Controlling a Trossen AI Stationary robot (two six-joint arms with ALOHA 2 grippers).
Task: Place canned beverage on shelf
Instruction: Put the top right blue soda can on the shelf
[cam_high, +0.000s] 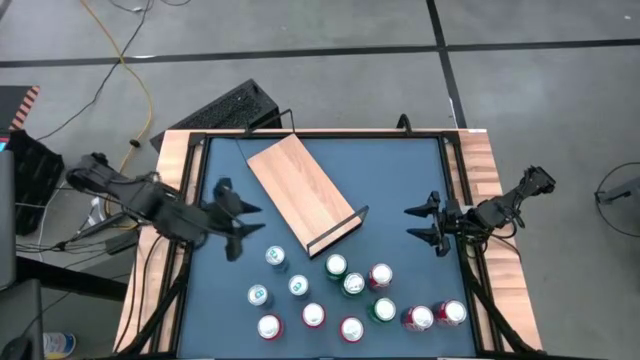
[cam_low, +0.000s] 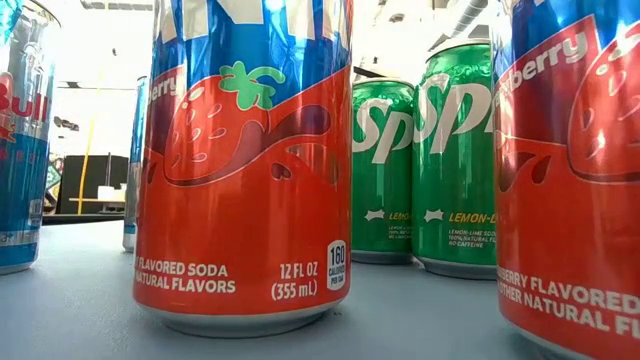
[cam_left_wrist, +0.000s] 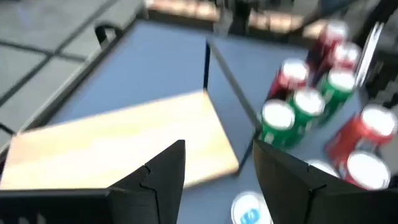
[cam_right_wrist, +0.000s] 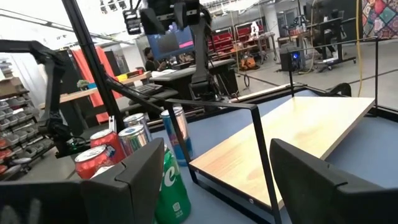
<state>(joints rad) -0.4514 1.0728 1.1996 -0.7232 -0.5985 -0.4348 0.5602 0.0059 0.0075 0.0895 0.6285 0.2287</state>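
The flat light-wood shelf with thin black end rails (cam_high: 300, 193) lies diagonally on the dark blue table (cam_high: 400, 170), toward twelve o'clock of the standing cans (red, green and blue ones). The left gripper (cam_high: 238, 222) hangs at the shelf's nine o'clock, fingers parted and empty, above bare mat. The right gripper (cam_high: 428, 222) waits at three o'clock near the table edge, spread wide, holding nothing.

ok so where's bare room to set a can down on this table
The shelf board is bare. Blue mat is free between shelf and right pincer, and in the far right corner. The near side is crowded with cans; the left pincer hangs beside the shelf's left.
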